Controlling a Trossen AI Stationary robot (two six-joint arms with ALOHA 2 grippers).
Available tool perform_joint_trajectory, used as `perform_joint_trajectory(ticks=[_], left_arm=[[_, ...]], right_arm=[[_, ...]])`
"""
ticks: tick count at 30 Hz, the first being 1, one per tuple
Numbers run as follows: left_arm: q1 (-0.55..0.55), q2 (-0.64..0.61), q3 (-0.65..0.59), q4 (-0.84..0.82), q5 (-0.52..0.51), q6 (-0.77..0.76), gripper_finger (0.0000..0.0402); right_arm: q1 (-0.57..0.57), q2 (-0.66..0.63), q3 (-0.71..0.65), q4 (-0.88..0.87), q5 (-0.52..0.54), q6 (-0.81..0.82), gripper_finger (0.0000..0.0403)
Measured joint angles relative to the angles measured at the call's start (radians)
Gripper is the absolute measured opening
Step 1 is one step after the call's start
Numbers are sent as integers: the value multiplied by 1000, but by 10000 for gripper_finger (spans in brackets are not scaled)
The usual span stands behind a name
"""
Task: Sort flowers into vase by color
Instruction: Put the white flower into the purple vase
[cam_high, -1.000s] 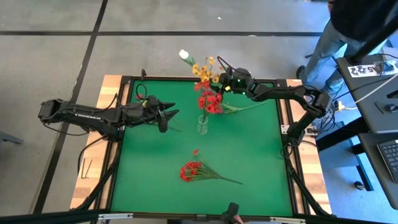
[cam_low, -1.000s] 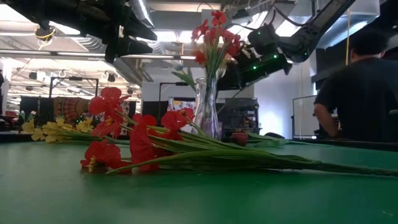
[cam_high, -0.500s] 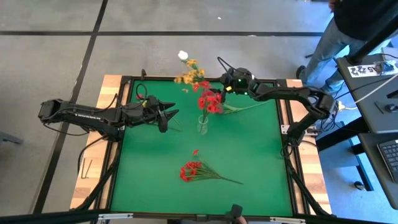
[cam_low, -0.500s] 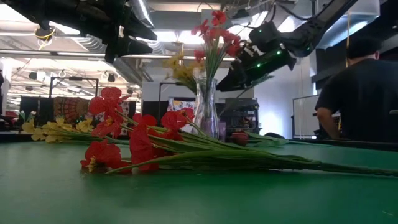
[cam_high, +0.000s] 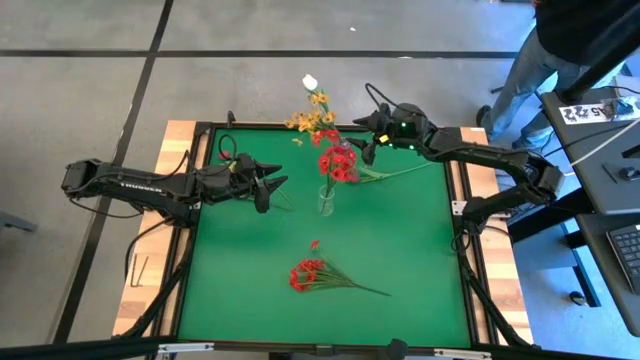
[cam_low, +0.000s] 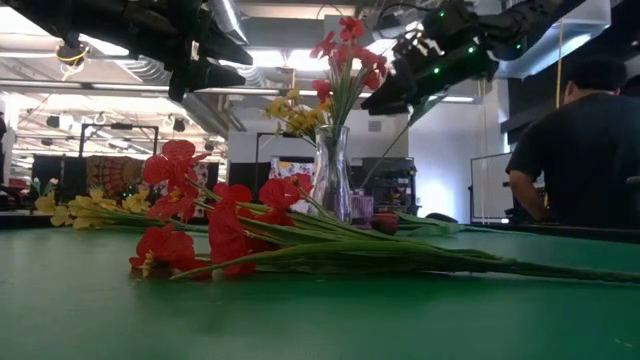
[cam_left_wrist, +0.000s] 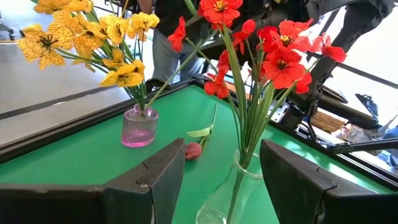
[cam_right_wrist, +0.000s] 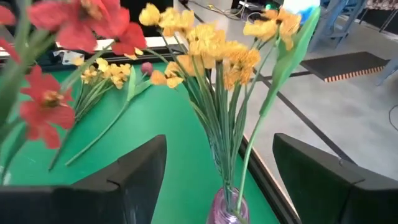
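While your right gripper (cam_high: 366, 138) hangs wide open, empty, by the far edge | left gripper (cam_high: 277, 184) open, empty | clear vase (cam_high: 325, 200) between them

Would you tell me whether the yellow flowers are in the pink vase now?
Yes: the yellow flowers stand upright with stems inside the pink vase.

two vases (cam_left_wrist: 138, 126), two claws (cam_high: 272, 181), one loose red bunch (cam_high: 306, 274).
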Motion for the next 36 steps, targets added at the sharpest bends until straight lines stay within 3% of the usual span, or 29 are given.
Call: perform_joint_trajectory(ticks=[7,16,27,36], left_arm=[[-1,0,0,0,0,-2,203],[-1,0,0,0,0,-9,203],[-2,0,0,0,0,-26,203],[-2,0,0,0,0,-26,203]], right_arm=[[-1,-96,0,-73,93,-36,294],[0,-230,0,-87,99,-40,294],[0,-232,0,-58,-23,51,294],[0,-232,0,-106,-263,235,294]])
